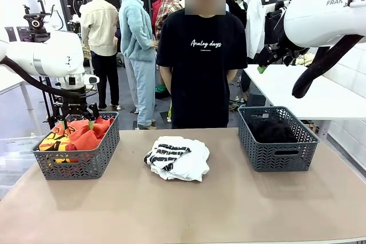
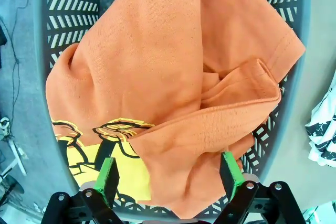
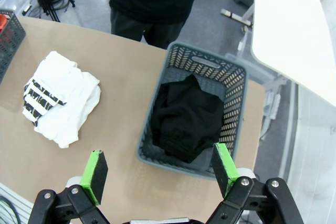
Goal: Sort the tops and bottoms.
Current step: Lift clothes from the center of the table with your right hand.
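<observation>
Item 1: left hand (image 2: pixel 167 174). Green-padded fingers spread apart and gripping nothing, poised directly over the left basket (image 1: pixel 86 164).

Item 2: orange-red T-shirt (image 2: pixel 157 66). Crumpled inside the left basket, with part of its yellow and black print showing. Whether the pads touch the cloth cannot be told.

Item 3: right hand (image 3: pixel 160 171). Fingers wide apart and empty, raised well above the worktop (image 1: pixel 200 210) and looking down on the right basket (image 3: pixel 239 103).

Item 4: black garment (image 3: pixel 186 121). Plain, bunched inside the right basket.

Item 5: white T-shirt (image 1: pixel 191 164). A loose pile at mid-worktop between the two baskets, apart from both.

Item 6: print of the same white T-shirt (image 1: pixel 166 155). Black stripes, folded on the pile's left side.

Item 7: person (image 1: pixel 200 55). Stands at the far edge in a black lettered T-shirt, arms behind the back.
</observation>
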Tool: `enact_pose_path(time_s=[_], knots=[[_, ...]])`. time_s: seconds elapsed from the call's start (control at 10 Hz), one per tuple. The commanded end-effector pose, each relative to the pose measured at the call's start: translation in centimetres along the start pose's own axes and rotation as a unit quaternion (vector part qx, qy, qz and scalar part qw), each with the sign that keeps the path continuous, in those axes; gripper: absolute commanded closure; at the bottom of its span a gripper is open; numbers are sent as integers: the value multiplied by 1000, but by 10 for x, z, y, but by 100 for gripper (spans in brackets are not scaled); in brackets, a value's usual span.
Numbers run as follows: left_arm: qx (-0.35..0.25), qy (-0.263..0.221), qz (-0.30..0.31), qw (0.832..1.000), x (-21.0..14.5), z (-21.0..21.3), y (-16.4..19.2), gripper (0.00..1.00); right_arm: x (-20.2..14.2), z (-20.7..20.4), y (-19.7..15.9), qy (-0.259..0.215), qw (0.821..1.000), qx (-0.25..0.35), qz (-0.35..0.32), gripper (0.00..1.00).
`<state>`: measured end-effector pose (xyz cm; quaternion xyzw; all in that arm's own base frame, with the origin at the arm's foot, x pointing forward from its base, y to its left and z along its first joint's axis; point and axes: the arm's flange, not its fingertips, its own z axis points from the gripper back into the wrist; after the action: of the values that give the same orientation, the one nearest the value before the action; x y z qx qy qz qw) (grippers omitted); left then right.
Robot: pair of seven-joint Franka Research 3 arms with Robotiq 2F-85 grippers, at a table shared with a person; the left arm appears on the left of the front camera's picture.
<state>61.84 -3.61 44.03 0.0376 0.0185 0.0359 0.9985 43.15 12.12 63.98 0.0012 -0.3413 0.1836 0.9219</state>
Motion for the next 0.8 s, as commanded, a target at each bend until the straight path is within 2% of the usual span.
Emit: enact_pose_path(time_s=[0.0, 0.1, 0.2, 0.4, 0.5, 0.7], knots=[[-12, -35, -19, 999, -7, 21, 3, 0, 0, -1, 1, 3, 1000, -10, 2, 0], [-21, -52, -30, 998, -18, 40, 10, 0, 0, -1, 1, 3, 1000, -10, 2, 0], [-54, -48, -39, 997, -31, 57, 18, 0, 0, -1, 1, 3, 1000, -10, 2, 0], [-77, -95, -39, 992, -54, 92, 40, 0, 0, -1, 1, 3, 1000, -10, 2, 0], [-110, -122, -58, 985, -65, 107, 45, 0, 0, -1, 1, 3, 1000, -10, 2, 0], [-135, -149, -97, 975, -86, 120, 32, 0, 0, -1, 1, 3, 1000, -10, 2, 0]])
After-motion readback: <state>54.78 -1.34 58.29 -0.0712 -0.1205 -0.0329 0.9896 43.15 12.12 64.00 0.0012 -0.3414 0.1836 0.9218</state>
